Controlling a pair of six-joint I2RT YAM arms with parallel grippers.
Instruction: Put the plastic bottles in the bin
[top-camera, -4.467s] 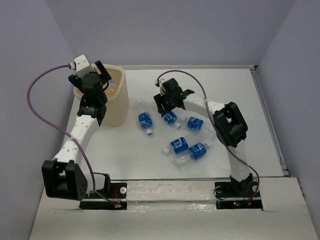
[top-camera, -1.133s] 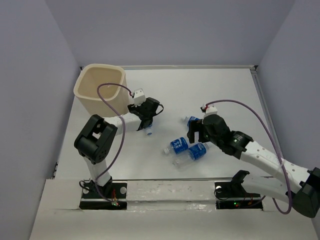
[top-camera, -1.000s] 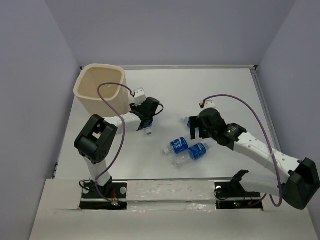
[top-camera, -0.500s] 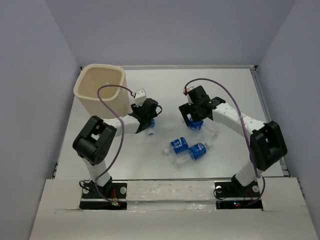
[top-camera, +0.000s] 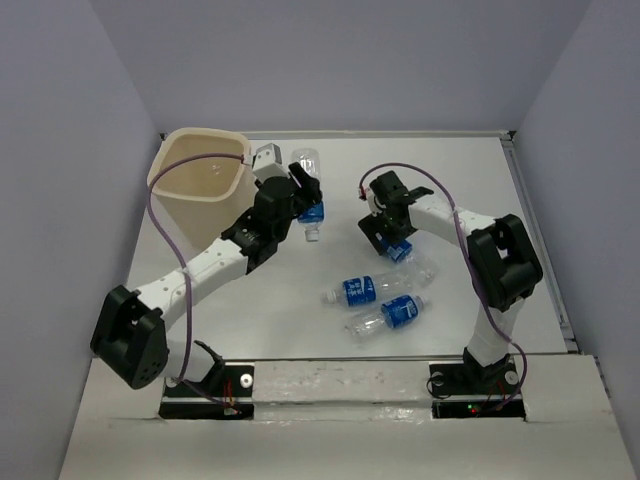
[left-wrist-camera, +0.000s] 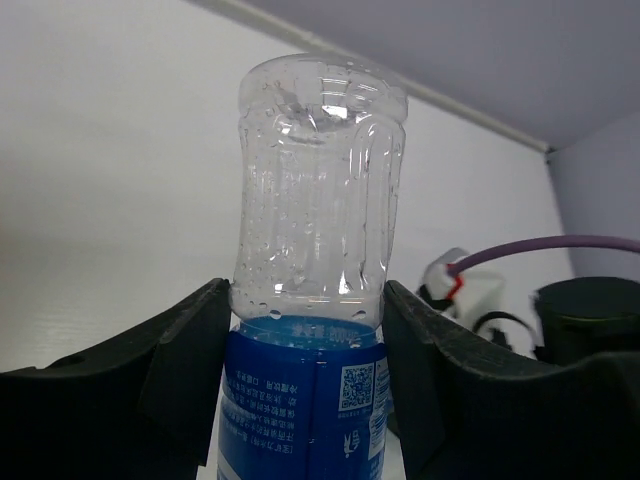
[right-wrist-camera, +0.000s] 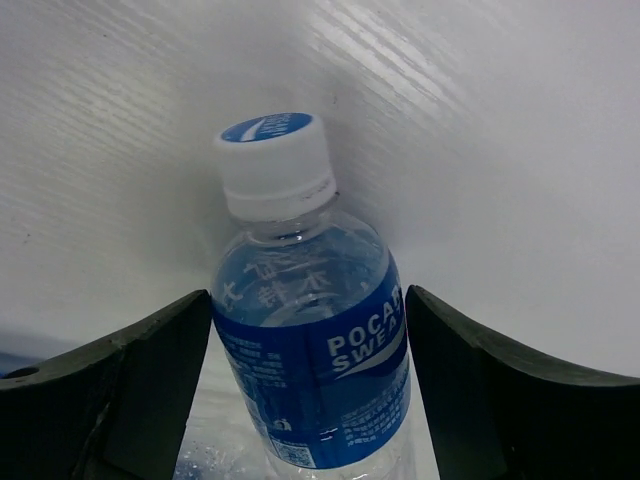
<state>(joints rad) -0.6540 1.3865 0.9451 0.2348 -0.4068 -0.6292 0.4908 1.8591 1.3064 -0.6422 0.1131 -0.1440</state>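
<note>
My left gripper (top-camera: 298, 198) is shut on a plastic bottle (top-camera: 308, 165) and holds it in the air just right of the bin (top-camera: 203, 212), cap end pointing down. In the left wrist view both fingers press the blue label of this bottle (left-wrist-camera: 315, 230) at my left gripper (left-wrist-camera: 305, 292). My right gripper (top-camera: 392, 238) is low over a second bottle (top-camera: 402, 251) lying on the table. The right wrist view has this bottle (right-wrist-camera: 305, 330) between the open jaws of my right gripper (right-wrist-camera: 310, 300), a narrow gap on each side and its white cap pointing away.
Two more bottles (top-camera: 355, 290) (top-camera: 392, 311) lie on the white table near the front middle. The bin stands at the back left, upright, its mouth open. Grey walls close the table at the back and both sides.
The left arm has lifted its bottle off the table and carried it back toward the bin. The right gripper has settled round its bottle and its jaws have widened.
</note>
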